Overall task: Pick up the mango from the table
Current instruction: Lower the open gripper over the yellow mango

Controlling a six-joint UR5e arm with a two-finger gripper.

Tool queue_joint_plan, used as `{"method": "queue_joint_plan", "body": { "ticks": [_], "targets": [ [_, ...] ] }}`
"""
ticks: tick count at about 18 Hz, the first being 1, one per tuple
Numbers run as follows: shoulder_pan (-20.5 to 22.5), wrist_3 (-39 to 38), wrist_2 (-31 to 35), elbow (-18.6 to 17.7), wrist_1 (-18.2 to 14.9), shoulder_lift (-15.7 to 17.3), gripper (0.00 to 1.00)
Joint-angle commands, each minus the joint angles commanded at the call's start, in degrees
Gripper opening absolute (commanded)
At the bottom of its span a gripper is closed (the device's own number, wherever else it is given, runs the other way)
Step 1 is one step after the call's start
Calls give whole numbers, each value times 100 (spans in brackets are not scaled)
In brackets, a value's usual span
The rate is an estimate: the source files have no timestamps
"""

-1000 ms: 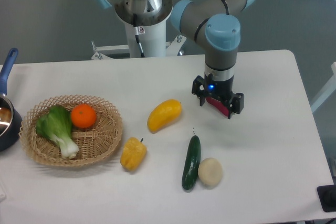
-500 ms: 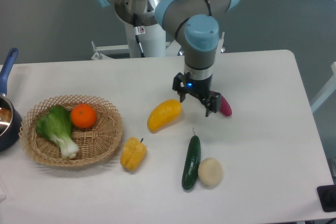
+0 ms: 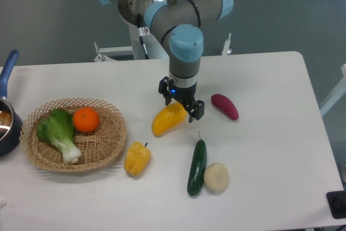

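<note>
The mango [image 3: 165,121], a smooth yellow-orange oval, lies on the white table [image 3: 259,150] near its middle. My gripper [image 3: 180,105] hangs directly over the mango's right end, its fingers open and spread to either side. Nothing is held between them. The gripper body hides the mango's upper right tip.
A purple eggplant [image 3: 224,106] lies just right of the gripper. A green cucumber [image 3: 197,159] and a pale round vegetable [image 3: 216,177] sit in front. A yellow bell pepper [image 3: 137,158] lies front-left. A wicker basket [image 3: 111,139] at left holds an orange and bok choy. A blue pan [image 3: 6,113] is at the far left edge.
The arm has swung left from above the eggplant to above the mango's right end. The eggplant is now uncovered. No object on the table has moved.
</note>
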Motion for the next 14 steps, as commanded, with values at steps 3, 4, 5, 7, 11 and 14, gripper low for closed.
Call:
{"method": "queue_joint_plan", "body": {
  "ticks": [3, 4, 5, 7, 11, 14],
  "targets": [
    [-105, -168, 105, 9, 18, -97, 100],
    [-114, -177, 158, 0, 18, -114, 100],
    [-140, -186, 202, 0, 26, -149, 100],
    [-167, -299, 255, 9, 35, -211, 100],
    [-264, -370, 317, 114, 53, -483, 100],
    [-316, -317, 308, 237, 53, -668, 99]
  ]
}}
